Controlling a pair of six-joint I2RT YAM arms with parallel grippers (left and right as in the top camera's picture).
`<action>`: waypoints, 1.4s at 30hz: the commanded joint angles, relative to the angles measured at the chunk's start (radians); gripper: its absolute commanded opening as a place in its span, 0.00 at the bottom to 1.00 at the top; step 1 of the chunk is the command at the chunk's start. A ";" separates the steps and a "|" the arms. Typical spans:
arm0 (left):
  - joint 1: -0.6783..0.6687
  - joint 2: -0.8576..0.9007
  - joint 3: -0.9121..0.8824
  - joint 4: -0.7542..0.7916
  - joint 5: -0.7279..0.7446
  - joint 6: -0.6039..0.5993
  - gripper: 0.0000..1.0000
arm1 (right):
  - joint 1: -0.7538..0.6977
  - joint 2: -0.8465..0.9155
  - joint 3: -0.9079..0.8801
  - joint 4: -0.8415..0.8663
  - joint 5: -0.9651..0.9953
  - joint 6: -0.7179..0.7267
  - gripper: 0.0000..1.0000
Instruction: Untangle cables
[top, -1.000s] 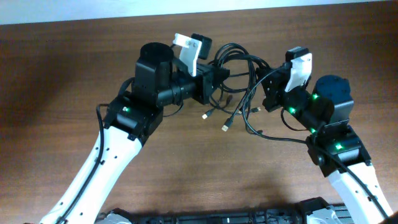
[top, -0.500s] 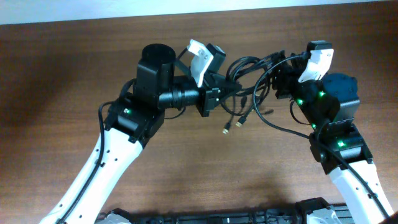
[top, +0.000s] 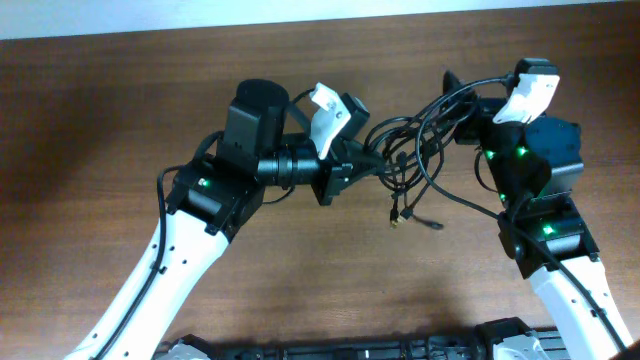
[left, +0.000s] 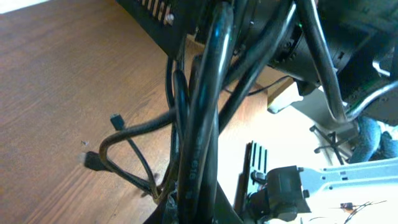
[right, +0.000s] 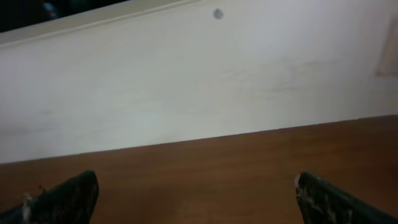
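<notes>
The cables (top: 412, 150) bunch in a black tangle toward 1 o'clock of the table (top: 100, 120), between the two arms. The left gripper (top: 352, 168), at 9 o'clock of the tangle, is pressed together on several strands, which run thick past its wrist camera. Two plug ends (top: 396, 218) hang toward 6 o'clock above the wood. The right gripper (top: 460, 98) sits at 2 o'clock of the tangle, its fingers (right: 68, 196) spread wide with nothing between them; loops reach close, but contact cannot be told
</notes>
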 joint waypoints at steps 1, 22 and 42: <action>0.041 -0.037 0.010 -0.020 0.002 0.052 0.00 | -0.009 0.000 -0.002 -0.003 0.140 0.010 0.99; 0.497 -0.176 0.010 -0.243 -0.134 0.053 0.00 | -0.204 0.000 -0.002 -0.211 0.162 0.013 0.99; 0.420 -0.176 0.010 -0.308 -0.176 0.150 0.00 | -0.204 0.000 -0.002 -0.061 -0.435 0.130 0.99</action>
